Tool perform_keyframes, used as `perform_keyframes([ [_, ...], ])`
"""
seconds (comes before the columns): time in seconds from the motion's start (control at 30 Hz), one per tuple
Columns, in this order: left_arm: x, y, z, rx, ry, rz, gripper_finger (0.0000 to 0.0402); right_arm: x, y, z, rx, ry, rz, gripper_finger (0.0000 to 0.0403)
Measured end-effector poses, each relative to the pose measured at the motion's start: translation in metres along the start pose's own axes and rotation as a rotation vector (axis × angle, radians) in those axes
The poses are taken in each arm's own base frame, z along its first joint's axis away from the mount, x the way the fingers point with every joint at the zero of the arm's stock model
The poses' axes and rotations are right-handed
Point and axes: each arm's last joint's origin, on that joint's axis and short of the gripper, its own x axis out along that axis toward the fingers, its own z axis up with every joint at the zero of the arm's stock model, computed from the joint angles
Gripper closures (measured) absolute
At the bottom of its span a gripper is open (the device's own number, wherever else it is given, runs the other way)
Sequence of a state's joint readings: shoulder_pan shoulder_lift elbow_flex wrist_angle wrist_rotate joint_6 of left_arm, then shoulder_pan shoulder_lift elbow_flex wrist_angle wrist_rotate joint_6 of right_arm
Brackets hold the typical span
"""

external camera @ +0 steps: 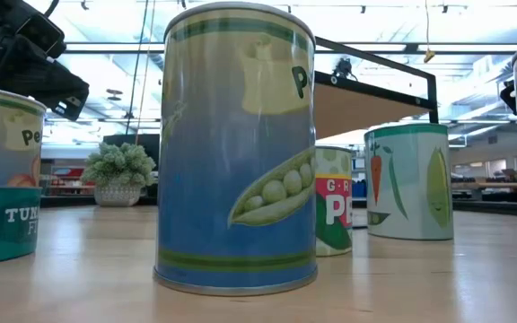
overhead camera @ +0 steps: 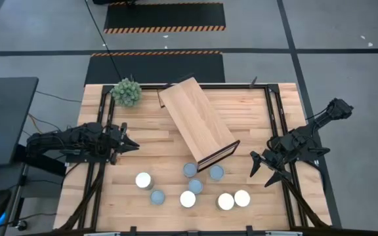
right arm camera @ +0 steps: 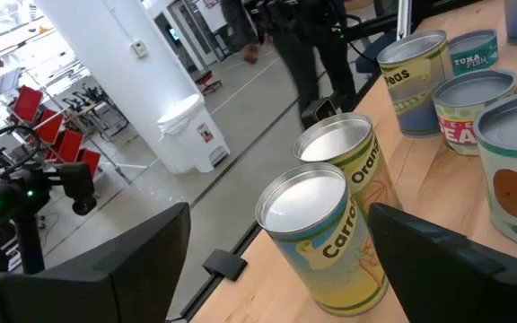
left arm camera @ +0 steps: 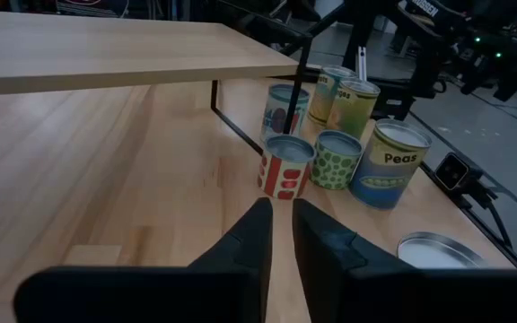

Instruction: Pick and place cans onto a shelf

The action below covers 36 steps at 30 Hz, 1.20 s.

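Upright cans (overhead camera: 195, 185) clustered on tabletop (overhead camera: 143, 141) beside shelf (overhead camera: 197, 121) end, right gripper (overhead camera: 265, 169) nearer with jaws spread toward closest can (overhead camera: 241, 198), left gripper (overhead camera: 128, 141) farther, jaws nearly pressed together.

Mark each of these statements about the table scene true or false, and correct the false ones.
1. A can already stands on top of the shelf. False: its top is bare, and the cans stand on the table.
2. The right gripper is open, with a carrot can between its fingers. True.
3. The left gripper holds a can. False: its fingers are nearly together and hold nothing.
4. A green plant sits near a table corner. True.
5. One can is labelled "Peas". True.
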<state>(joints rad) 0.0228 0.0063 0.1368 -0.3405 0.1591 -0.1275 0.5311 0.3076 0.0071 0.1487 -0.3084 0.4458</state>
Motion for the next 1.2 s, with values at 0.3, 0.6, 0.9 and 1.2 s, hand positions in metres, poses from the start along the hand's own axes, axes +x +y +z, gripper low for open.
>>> perform_keyframes([
  [0.3, 0.0, 0.0, 0.0, 0.0, 0.0, 0.0, 0.0349, 0.0, 0.0, 0.0, 0.0, 0.0, 0.0, 0.0055],
  [0.6, 0.0, 0.0, 0.0, 0.007, 0.0, 0.0, 0.0349, 0.0, 0.0, 0.0, 0.0, 0.0, 0.0, 0.0055],
  [0.9, -0.002, -0.003, 0.021, 0.113, -0.223, -0.02, 0.0349, 0.0, 0.0, 0.0, 0.0, -0.001, 0.0, 0.0055],
  [1.2, -0.006, -0.001, 0.034, 0.0, -0.368, 0.092, 0.0349, 0.0, 0.0, 0.0, 0.0, 0.0, -0.001, 0.0055],
])
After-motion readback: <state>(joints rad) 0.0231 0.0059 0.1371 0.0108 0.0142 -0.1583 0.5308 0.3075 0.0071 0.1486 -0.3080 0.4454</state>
